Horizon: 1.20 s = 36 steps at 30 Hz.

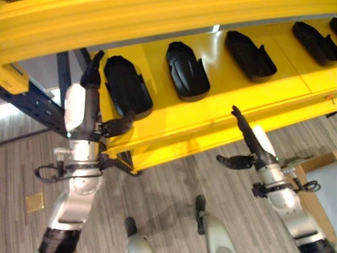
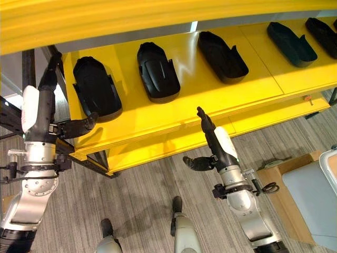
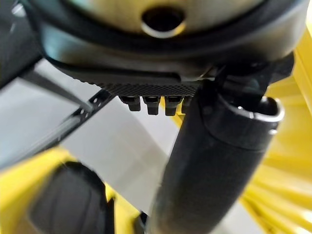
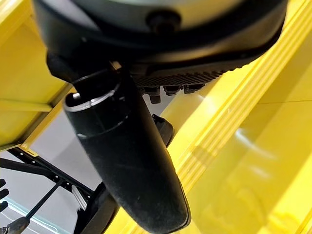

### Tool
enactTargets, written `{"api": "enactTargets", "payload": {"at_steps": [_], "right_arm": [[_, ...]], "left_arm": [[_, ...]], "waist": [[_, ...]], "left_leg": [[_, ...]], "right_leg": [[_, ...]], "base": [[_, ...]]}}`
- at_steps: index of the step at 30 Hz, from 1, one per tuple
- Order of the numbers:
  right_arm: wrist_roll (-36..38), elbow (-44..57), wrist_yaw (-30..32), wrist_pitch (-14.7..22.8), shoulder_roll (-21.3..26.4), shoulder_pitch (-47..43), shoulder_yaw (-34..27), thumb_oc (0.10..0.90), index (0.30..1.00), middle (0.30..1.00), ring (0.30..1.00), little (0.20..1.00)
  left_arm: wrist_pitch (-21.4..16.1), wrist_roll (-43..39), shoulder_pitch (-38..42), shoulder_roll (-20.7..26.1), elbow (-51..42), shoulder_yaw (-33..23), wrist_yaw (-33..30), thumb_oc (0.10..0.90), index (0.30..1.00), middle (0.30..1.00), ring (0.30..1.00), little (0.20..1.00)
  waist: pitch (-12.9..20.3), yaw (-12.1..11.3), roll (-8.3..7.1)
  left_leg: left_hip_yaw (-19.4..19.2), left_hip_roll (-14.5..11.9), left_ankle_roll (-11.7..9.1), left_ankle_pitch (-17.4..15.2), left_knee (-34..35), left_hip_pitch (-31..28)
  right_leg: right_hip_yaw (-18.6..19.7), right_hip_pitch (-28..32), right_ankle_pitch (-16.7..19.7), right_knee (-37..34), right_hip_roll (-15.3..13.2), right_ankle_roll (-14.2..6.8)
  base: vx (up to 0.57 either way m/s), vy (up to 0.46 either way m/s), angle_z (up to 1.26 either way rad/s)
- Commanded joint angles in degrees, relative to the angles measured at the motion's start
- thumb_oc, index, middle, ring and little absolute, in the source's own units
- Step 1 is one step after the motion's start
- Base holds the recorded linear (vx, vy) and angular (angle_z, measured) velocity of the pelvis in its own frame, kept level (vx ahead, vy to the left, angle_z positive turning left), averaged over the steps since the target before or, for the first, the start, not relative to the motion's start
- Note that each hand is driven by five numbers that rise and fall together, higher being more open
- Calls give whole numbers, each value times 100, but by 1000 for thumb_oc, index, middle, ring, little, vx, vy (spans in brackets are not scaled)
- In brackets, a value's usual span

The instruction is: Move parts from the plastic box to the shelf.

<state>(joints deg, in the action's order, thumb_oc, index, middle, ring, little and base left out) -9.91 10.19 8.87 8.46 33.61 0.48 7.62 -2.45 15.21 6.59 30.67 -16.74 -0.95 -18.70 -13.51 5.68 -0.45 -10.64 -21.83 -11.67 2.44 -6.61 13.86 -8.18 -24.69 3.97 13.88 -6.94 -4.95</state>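
Several black moulded parts lie in a row on the yellow shelf (image 1: 226, 103): the leftmost part (image 1: 126, 84), a second part (image 1: 187, 71), a third part (image 1: 250, 55), and others further right. My left hand (image 1: 88, 100) stands at the shelf's left end beside the leftmost part, open, fingers straight up, thumb toward the shelf edge, holding nothing. My right hand (image 2: 217, 138) hangs in front of the shelf's front edge, below the third part, also open and empty. In the left wrist view the thumb (image 3: 209, 170) is to the right of a dark part (image 3: 68, 204).
A yellow upper shelf board (image 1: 131, 21) overhangs the row of parts. The rack's dark blue frame (image 1: 31, 103) runs off to the left. On the floor at the right, a grey-blue plastic box (image 2: 313, 203) sits on brown cardboard (image 2: 276, 179).
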Motion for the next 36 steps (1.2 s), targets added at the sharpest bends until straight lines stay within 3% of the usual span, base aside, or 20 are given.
{"api": "enactTargets", "payload": {"at_steps": [1, 8, 15, 36], "right_arm": [[251, 861, 461, 668, -45, -436, -349, 900, 1000, 1000, 1000, 1000], [198, 943, 704, 719, 8, -332, -301, 900, 1000, 1000, 1000, 1000], [177, 946, 816, 746, 39, -246, -265, 900, 1000, 1000, 1000, 1000], [217, 738, 928, 735, 46, -253, -163, 900, 1000, 1000, 1000, 1000]], "left_arm": [[-635, -403, 316, 319, -640, 165, -190, 900, 1000, 1000, 1000, 1000], [-796, -1405, 346, 100, -395, 1064, 108, 900, 1000, 1000, 1000, 1000], [-755, -1350, 510, 64, -13, 1624, 244, 900, 1000, 1000, 1000, 1000], [-353, -204, 876, -166, 1612, 1791, -189, 900, 1000, 1000, 1000, 1000]], "waist": [[278, 165, -182], [231, 211, -238], [205, 257, -273], [276, 324, -310]], "left_leg": [[-11, 332, 384, 148, -154, 57], [-42, 350, 399, 188, -98, -2], [-61, 353, 404, 189, -65, -46], [-155, 295, 364, 213, -61, -46]], "right_leg": [[-61, 270, -465, 330, 282, 106], [-40, 287, -426, 299, 280, 76], [-31, 299, -415, 288, 278, 58], [45, 193, -379, 274, 318, 59]], "base": [[0, 0, 0], [0, 0, 0], [0, 0, 0], [0, 0, 0]]}}
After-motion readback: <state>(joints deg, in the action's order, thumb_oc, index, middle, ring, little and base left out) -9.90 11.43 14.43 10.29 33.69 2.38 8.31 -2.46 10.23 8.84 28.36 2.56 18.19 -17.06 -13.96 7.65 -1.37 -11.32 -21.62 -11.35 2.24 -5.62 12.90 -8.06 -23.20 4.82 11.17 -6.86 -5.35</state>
